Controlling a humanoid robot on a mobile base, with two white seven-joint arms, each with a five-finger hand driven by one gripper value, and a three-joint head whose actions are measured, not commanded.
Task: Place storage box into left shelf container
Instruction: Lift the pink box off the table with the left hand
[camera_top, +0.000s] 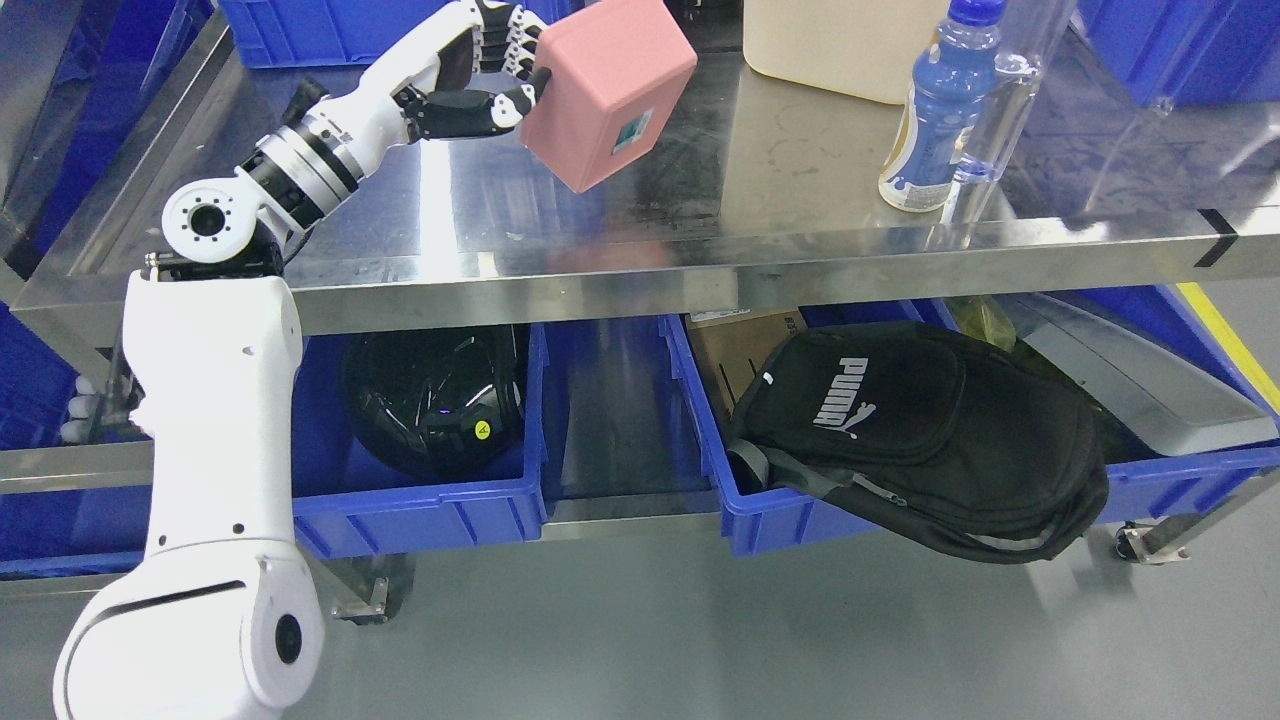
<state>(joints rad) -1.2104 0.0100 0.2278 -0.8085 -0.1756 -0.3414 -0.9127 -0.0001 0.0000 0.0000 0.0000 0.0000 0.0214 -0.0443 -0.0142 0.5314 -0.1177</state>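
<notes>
Pink storage box (607, 92) held tilted above the steel worktop (640, 200).
At eleven o'clock the left hand (487, 75) had its fingers (505, 40) clamped on it; blue bottle (935, 110) at two o'clock; blue left container (420, 500) with black helmet (435, 400) below, over grey floor (700, 630).

On the steel table top (780, 160), at the upper right of the frame, a blue drink bottle (935, 120) stands beside a clear bottle (1000, 110), with a cream container (840, 45) behind them at the top edge. Below, at lower right, a black Puma bag (920, 440) hangs over the rim of a blue bin (1180, 480), which also holds a cardboard box (740, 350) and a grey flat item (1140, 375).
</notes>
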